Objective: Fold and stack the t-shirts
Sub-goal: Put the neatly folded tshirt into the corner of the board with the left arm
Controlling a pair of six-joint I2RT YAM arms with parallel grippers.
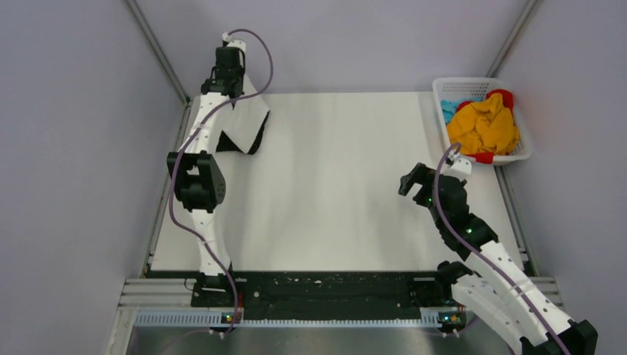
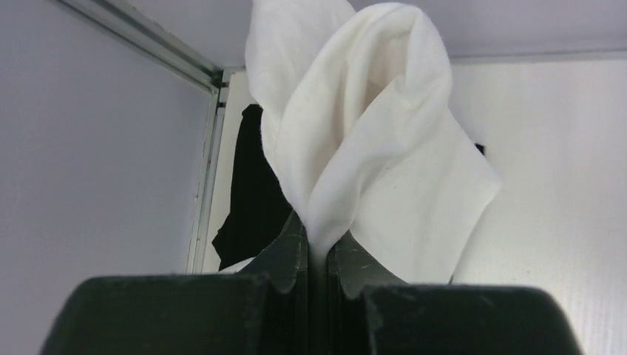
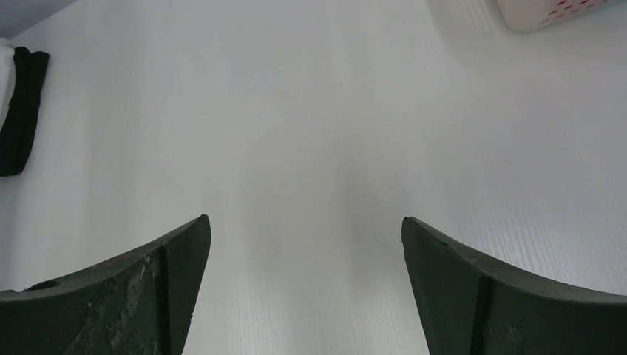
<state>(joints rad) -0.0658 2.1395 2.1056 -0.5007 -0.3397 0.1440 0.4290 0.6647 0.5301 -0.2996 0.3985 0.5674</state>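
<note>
At the far left corner of the white counter (image 1: 333, 185), the left gripper (image 2: 316, 244) is clenched on a bunched fold of the white soft cloth t-shirt (image 2: 370, 133). Its 2 dark fingers (image 2: 292, 248) are pressed together with the cloth pinched between them. The white t-shirt hangs lifted from that pinch, and the rest of it drapes down over the black soft cloth t-shirt (image 2: 251, 200). The black t-shirt lies on the counter in the same far left corner, close to the side rail, and shows along the white one's left and near edges.

The right gripper (image 3: 304, 222) is released, with its jaws spread wide and nothing between them. It hovers over bare counter on the right side, well apart from both t-shirts.

Near it, at the far right corner, stands a white plastic lattice basket (image 1: 466, 80). Inside are a crumpled yellow cloth (image 1: 484, 129), a red cloth (image 1: 503, 96) and a blue cloth (image 1: 449, 109).
</note>
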